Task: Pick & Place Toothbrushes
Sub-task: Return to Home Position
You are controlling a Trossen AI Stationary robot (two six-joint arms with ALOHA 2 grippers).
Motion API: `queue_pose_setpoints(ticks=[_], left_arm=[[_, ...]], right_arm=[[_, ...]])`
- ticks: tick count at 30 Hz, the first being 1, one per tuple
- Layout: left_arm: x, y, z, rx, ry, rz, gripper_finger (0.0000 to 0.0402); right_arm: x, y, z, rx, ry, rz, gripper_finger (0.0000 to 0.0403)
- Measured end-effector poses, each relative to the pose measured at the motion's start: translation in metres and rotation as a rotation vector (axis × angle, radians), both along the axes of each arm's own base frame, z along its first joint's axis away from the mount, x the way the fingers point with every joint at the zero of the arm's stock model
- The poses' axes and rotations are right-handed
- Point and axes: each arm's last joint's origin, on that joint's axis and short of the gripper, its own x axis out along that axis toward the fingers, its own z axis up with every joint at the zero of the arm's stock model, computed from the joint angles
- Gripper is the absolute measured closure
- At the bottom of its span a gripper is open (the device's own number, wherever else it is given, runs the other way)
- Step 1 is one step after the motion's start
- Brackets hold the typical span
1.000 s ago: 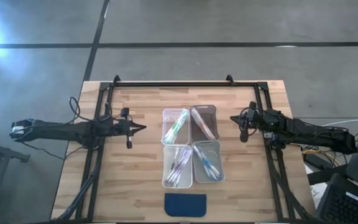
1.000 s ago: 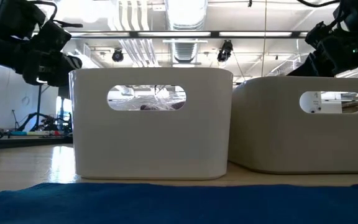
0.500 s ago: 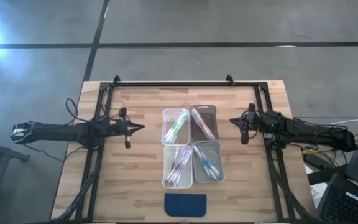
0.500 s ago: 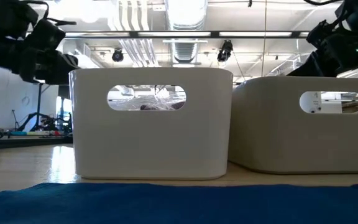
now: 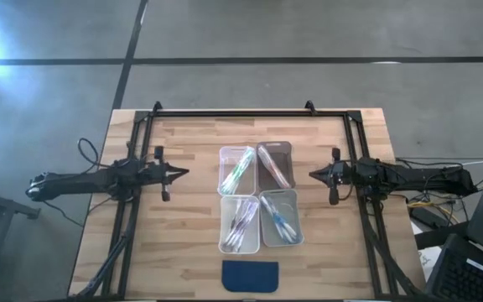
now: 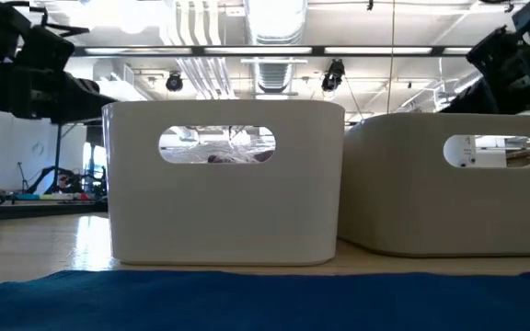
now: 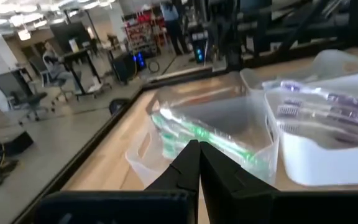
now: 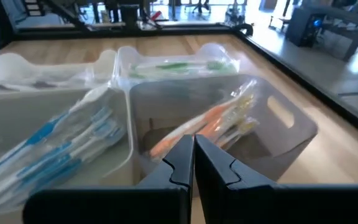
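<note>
Left gripper [image 5: 184, 172] and right gripper [image 5: 312, 174] — both closed, empty — hover on either side of the toothbrushes [image 5: 238, 170] in their bins [image 5: 221, 174].

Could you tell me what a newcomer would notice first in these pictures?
Four rectangular plastic bins form a central block on the wooden table, holding thin colour-sorted toothbrushes. The left gripper and right gripper, both shut, point at it from either side. A dark blue flat pad lies near the table edge.
</note>
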Motion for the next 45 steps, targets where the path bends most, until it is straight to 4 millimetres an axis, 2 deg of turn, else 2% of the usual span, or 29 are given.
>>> queue_pose_setpoints(ticks=[4, 11, 20, 45], left_arm=[[-0.004, -0.002, 0.006, 0.005, -0.07, -0.021, 0.039], [-0.01, -0.007, 0.014, 0.007, -0.171, -0.058, 0.039], [-0.009, -0.009, 0.014, 0.005, -0.176, -0.08, 0.039], [-0.008, -0.009, 0.013, 0.005, -0.154, -0.082, 0.039]], right_arm=[[-0.002, 0.001, -0.009, 0.0, -0.008, 0.005, 0.0394], [-0.005, 0.001, -0.003, -0.002, -0.115, 0.012, 0.0394], [-0.013, 0.003, 0.007, -0.003, -0.245, 0.022, 0.0394], [-0.009, 0.003, 0.004, -0.005, -0.195, 0.023, 0.0394]])
